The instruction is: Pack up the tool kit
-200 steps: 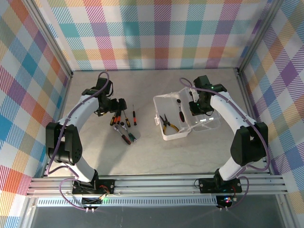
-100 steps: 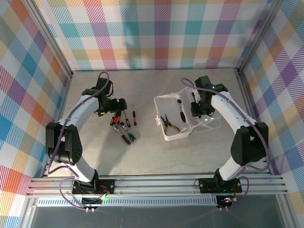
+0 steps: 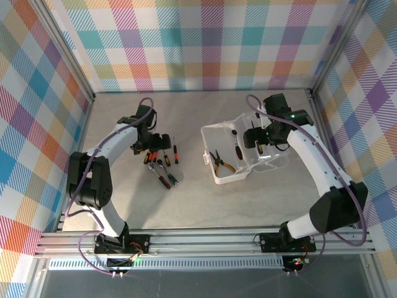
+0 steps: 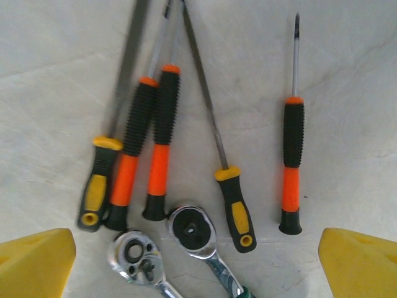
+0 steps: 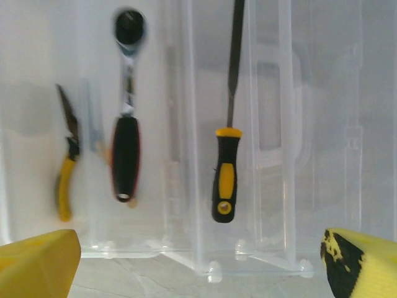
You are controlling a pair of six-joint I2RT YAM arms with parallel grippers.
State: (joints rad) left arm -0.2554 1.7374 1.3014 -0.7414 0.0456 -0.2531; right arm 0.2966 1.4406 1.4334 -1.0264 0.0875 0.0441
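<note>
While open, case (image 3: 217, 131) with pliers (image 3: 220, 162), ratchet (image 3: 234, 144)

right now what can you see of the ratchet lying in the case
The ratchet lies flat on the floor of the translucent case. It has a round black head, slightly blurred, a slim chrome shank and a thick black handle with red trim. It lies beside the yellow-handled pliers, apart from them. Nothing grips it.

3 orange/blk screwdrivers (image 4: 292, 164), 2 yellow-handled tools (image 4: 236, 210), 2 chrome ratchets (image 4: 191, 231) on table (image 4: 56, 68); left claw (image 4: 198, 273) spread wide.
</note>
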